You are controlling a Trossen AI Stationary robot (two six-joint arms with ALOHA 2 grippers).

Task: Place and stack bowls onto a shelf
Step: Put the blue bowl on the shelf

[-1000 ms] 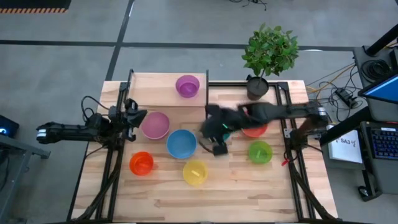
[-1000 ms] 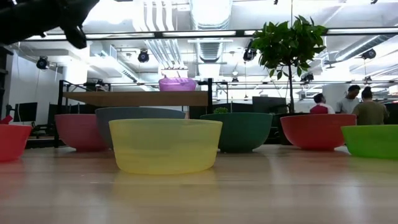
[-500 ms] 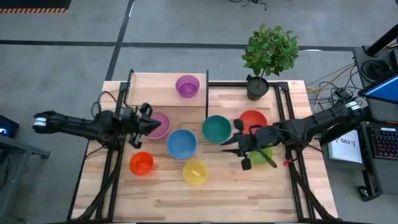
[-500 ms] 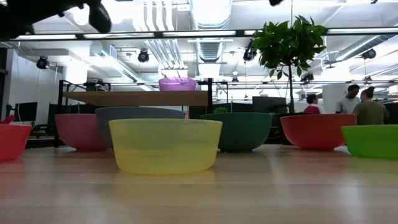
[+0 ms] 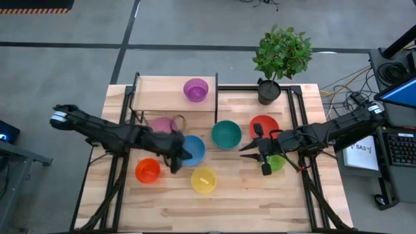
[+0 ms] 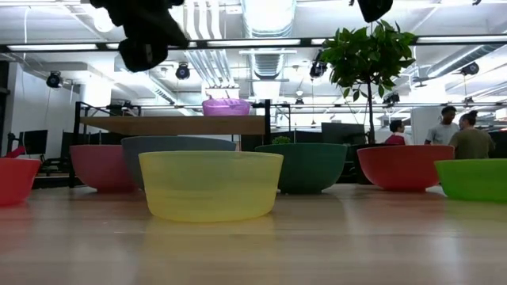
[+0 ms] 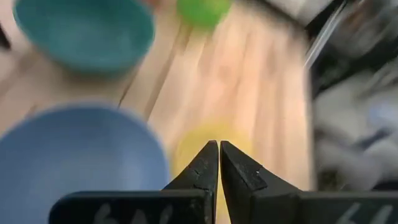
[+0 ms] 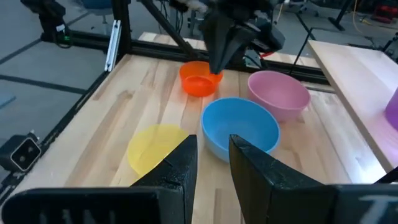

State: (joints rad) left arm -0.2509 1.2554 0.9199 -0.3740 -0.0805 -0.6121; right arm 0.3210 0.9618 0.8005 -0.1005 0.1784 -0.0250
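While the shelf is taken as landmark, everything is listed from left to right:

Left end effector (image 5: 177, 159): held over the desk (image 5: 162, 198) in front of the shelf, at the left edge of the blue bowl; fingers (image 7: 202, 171) pressed together, nothing gripped.
Orange bowl (image 5: 147, 170): set on the desk, in front of the shelf's left end.
Pink bowl (image 5: 159, 125): set just in front of the shelf, partly hidden by the left arm.
Shelf (image 5: 162, 91): found at the back left of the desk; the purple bowl (image 5: 195, 89) is carried on its right half.
Blue bowl (image 5: 192, 148): set in front of the shelf's right end, just beside the pink bowl.
Yellow bowl (image 5: 204, 180): set nearer the front edge, beyond the blue bowl from the shelf.
Teal bowl (image 5: 226, 134): set right of the shelf's right upright.
Red bowl (image 5: 265, 126): set further right of the shelf.
Right end effector (image 5: 258, 155): held well right of the shelf, between teal and green bowls; fingers (image 8: 180, 163) slightly spread, nothing held.
Green bowl (image 5: 278, 162): partly covered by the right arm.
Potted plant (image 5: 281, 55): stood at the back, right of the shelf.
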